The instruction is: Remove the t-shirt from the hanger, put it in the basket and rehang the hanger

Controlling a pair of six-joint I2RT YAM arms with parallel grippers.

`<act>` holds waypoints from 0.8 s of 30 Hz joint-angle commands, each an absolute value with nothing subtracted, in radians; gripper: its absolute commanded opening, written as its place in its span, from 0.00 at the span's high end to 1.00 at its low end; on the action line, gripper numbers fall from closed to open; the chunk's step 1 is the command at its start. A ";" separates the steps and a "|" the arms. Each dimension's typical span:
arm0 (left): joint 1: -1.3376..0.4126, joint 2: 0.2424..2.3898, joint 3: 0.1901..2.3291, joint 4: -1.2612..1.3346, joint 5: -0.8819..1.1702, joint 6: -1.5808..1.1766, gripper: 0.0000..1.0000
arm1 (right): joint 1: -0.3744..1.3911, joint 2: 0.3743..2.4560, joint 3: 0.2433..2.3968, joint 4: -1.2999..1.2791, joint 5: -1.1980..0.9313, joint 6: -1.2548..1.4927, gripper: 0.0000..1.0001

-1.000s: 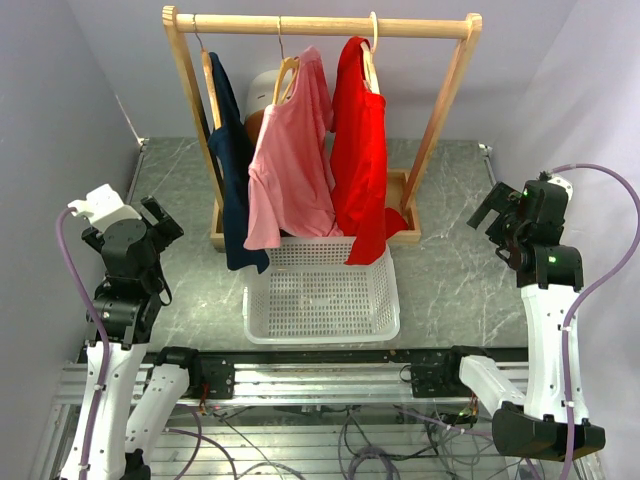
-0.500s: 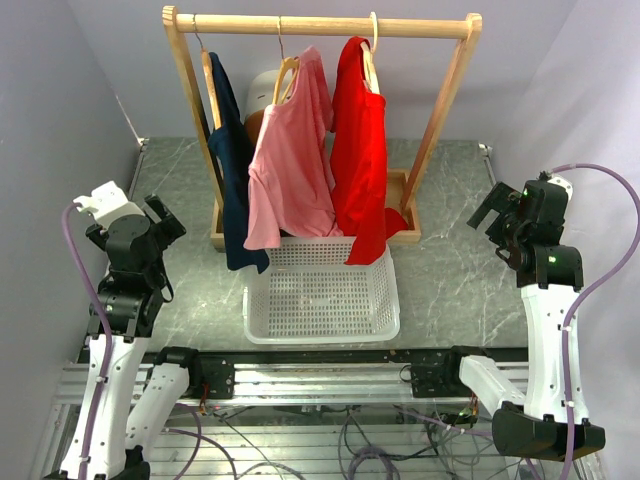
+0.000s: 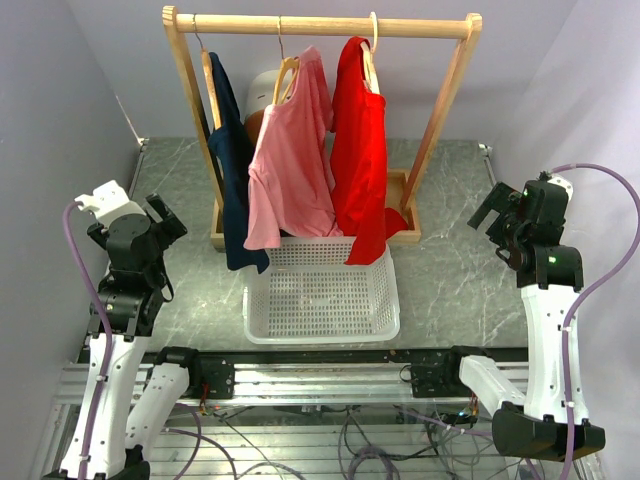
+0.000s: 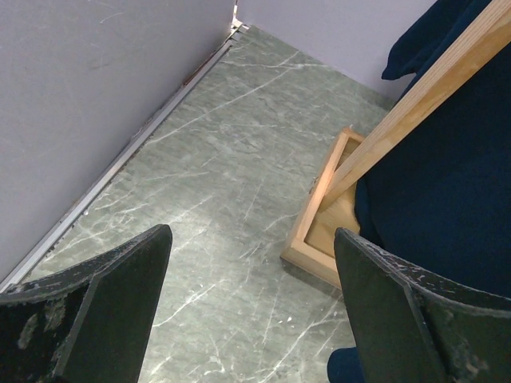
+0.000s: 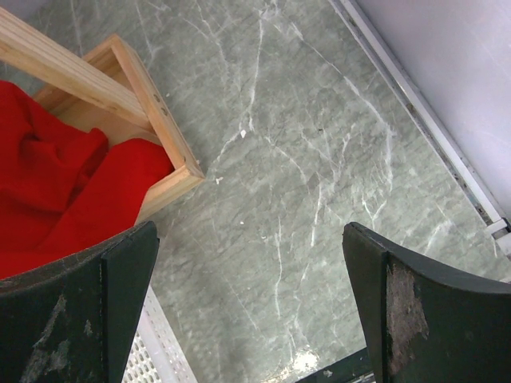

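Top, left-wrist and right-wrist views, read from left to right.

**Left.** The left gripper (image 3: pixel 157 221) hangs above the table (image 3: pixel 450 270) near the left wall, well apart from the rack, its jaws apart and holding nothing. In its wrist view the left gripper (image 4: pixel 251 239) frames bare marble, with the base frame (image 4: pixel 319 231) of the rack to the right.

**Centre.** The wooden rack (image 3: pixel 320 24) stands at the far side of the table, its rail running left to right. Three garments hang from it, each with its long axis vertical, collar up at the hanger and hem pointing down.
- The navy t-shirt (image 3: pixel 235 170) is on the left hanger (image 3: pixel 210 85), close beside the left post. Its hem falls just left of the far left corner of the basket.
- The pink t-shirt (image 3: pixel 290 170) is on the middle hanger (image 3: pixel 287 72). Its hem reaches the far rim of the white basket (image 3: pixel 320 330).
- The red t-shirt (image 3: pixel 360 160) is on the right hanger (image 3: pixel 370 55). Its lower edge drapes over the far right rim of the basket.

A pale rounded object (image 3: pixel 262 92) shows behind the pink t-shirt; it is too hidden to identify. The basket sits on the table just nearer than the rack, between the two arms.

**Right.** The right gripper (image 3: pixel 492 212) is raised near the right wall, apart from the rack, its jaws apart and holding nothing. In its wrist view the right gripper (image 5: pixel 249 235) spans bare marble, with red cloth lying in the corner of the base frame at the left.
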State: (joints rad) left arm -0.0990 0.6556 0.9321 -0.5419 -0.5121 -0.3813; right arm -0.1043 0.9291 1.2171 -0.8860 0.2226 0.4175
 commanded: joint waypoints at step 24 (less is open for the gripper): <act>-0.097 0.676 0.942 -0.484 -0.458 -0.370 0.07 | -0.099 0.913 1.225 -0.873 0.245 0.401 0.00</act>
